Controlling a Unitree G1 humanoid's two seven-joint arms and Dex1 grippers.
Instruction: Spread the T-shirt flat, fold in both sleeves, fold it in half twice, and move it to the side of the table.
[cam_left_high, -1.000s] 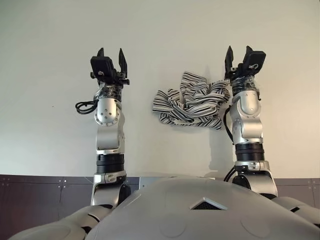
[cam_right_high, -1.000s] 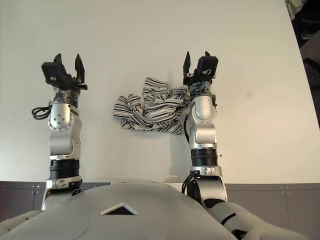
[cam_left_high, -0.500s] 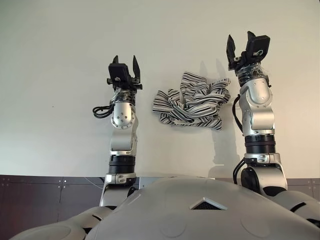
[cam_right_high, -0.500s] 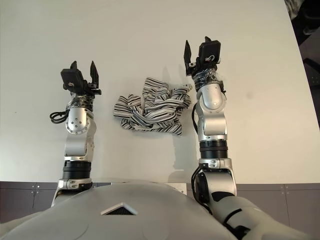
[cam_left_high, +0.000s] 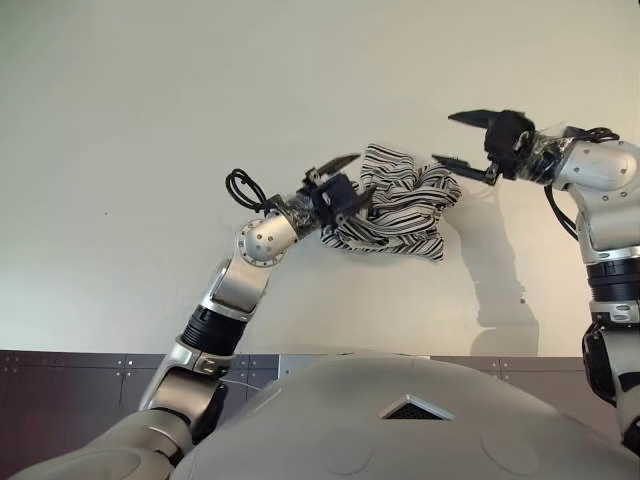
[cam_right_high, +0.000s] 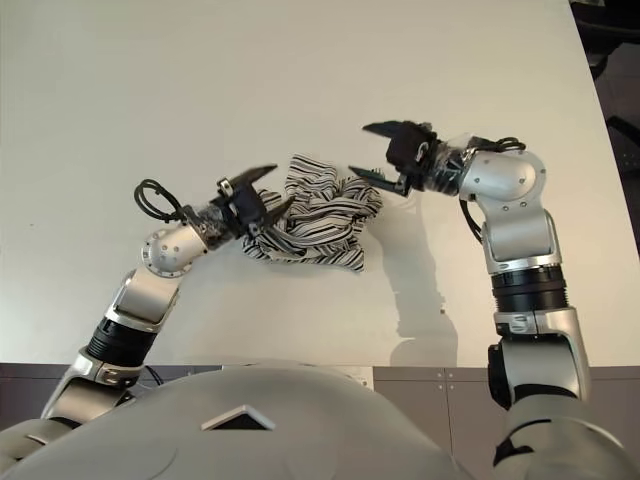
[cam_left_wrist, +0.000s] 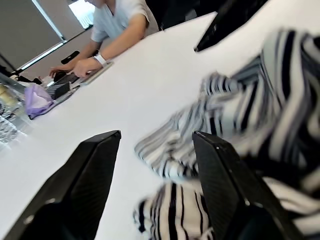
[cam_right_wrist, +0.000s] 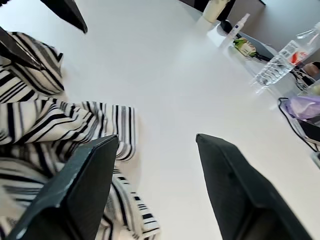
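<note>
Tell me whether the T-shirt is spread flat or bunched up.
Bunched up: the T-shirt lies in a crumpled heap on the table, folds overlapping.

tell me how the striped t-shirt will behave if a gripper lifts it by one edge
Probably floppy: the T-shirt lies crumpled in soft folds, so a lifted edge would likely drape and drag the rest. Likely light for its bulk, being thin cloth. If pushed, it may bunch or slide rather than spread on the smooth table.
</note>
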